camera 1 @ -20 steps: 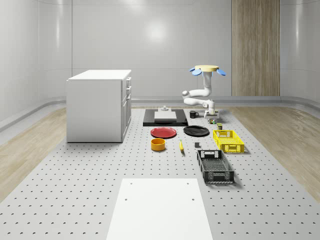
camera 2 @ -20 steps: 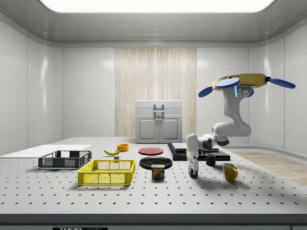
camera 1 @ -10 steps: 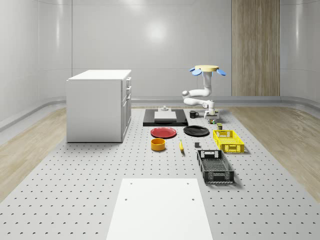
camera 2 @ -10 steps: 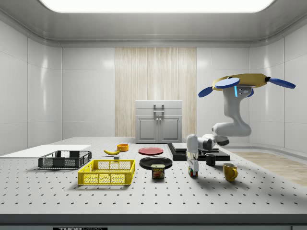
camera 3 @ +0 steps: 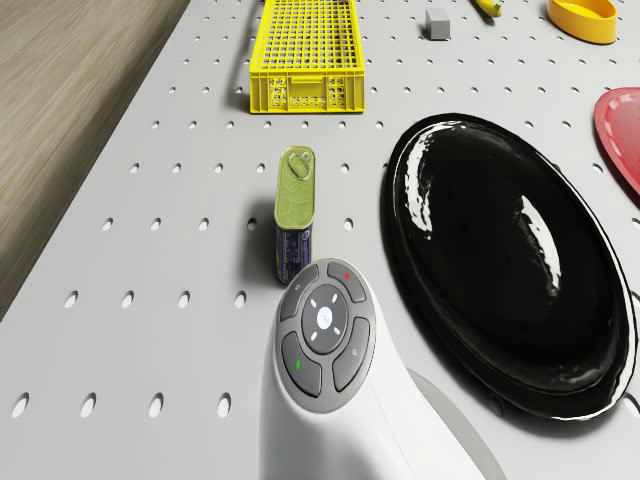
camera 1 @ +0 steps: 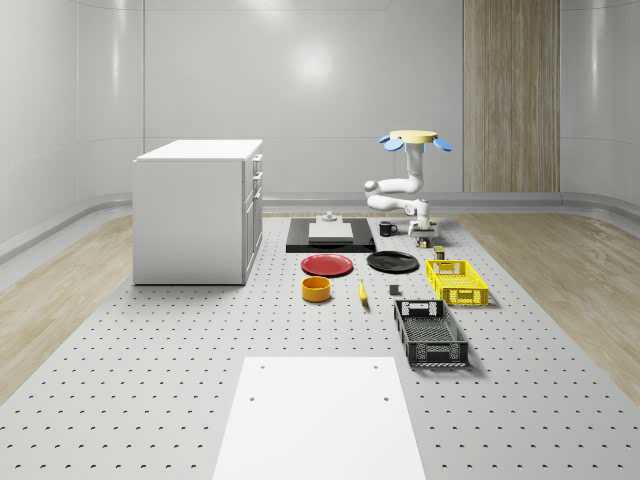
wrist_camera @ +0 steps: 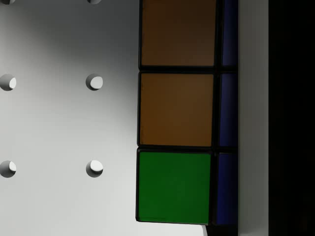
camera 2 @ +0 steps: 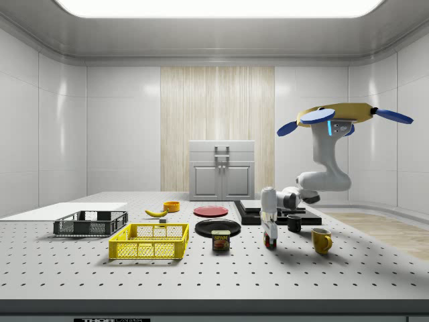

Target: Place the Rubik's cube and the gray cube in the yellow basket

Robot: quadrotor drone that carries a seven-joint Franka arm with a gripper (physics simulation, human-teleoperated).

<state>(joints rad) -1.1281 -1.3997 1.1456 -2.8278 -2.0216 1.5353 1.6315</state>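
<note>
The Rubik's cube sits low above the perforated table, held between the fingers of the gripper. The drone hovers above to the side view's right. The yellow basket lies well left; the gray cube rests beside it, near the banana.

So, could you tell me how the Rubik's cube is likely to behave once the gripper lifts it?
The Rubik's cube looks rigid with flat square faces, so it should probably neither flex nor roll. Its glossy tiles may be somewhat slippery between the fingers. In the side view the gripper is right down at it, under the hovering drone.
</note>
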